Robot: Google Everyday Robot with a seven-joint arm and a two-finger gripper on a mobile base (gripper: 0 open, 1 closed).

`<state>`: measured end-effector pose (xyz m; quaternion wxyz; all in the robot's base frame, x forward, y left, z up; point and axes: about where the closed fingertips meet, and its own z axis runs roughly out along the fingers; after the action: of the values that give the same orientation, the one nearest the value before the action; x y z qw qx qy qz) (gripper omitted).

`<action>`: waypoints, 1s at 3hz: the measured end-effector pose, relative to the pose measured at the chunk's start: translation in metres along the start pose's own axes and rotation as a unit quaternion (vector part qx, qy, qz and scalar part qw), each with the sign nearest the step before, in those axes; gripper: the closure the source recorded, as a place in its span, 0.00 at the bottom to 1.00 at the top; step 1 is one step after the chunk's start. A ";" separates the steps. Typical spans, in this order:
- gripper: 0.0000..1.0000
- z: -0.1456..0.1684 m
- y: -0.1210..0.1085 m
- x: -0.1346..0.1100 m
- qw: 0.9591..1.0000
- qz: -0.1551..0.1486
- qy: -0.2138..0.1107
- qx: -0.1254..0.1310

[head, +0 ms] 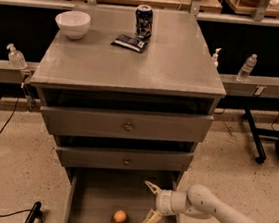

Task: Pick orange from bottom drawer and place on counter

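Note:
The orange (120, 216) lies on the grey floor of the open bottom drawer (89, 198), near its front wall. My gripper (151, 203) is open and empty inside the drawer, to the right of the orange and a short way apart from it. One finger points up toward the drawer above and the other down at the drawer floor. My white arm comes in from the lower right. The counter (175, 62) is the flat grey top of the cabinet.
A white bowl (72, 24), a soda can (143, 21) and a dark packet (129, 42) stand on the counter's far part. Two knobbed drawers (127, 127) above are slightly pulled out. Bottles (246, 68) stand on ledges at either side. A black pole (32, 214) stands at lower left.

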<state>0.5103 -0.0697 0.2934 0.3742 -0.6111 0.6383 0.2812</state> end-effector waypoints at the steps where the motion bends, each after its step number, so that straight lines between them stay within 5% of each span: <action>1: 0.01 0.016 -0.002 0.031 1.000 0.013 -0.002 -0.009; 3: 0.22 0.077 -0.039 0.064 0.999 0.035 -0.030 -0.021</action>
<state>0.5614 -0.0471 0.2012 0.3700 -0.5874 0.6417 0.3261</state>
